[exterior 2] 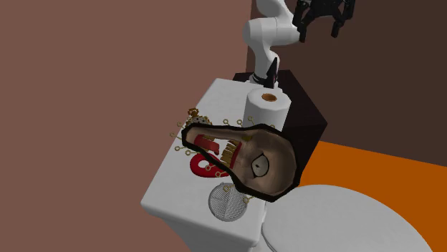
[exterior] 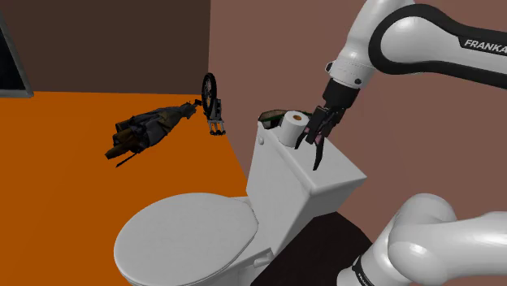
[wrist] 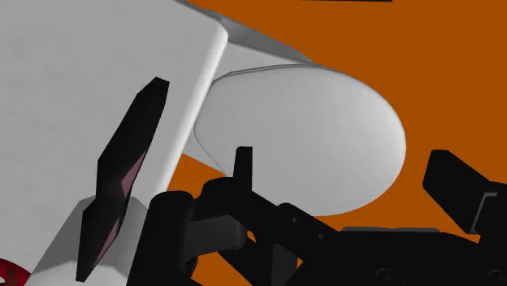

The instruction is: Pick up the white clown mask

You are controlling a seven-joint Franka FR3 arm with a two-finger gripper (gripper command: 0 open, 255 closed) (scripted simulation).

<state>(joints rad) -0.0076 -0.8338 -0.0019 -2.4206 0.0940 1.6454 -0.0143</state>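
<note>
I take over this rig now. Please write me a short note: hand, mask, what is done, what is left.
Hand: open, empty, above one end of the tank lid, beyond the paper roll.
Clown mask: drawn tan-brown with a black rim, lies on the lid on the roll's other side, untouched.
Done: no grasp yet.
Left: move over the mask, lower, close, lift.
</note>
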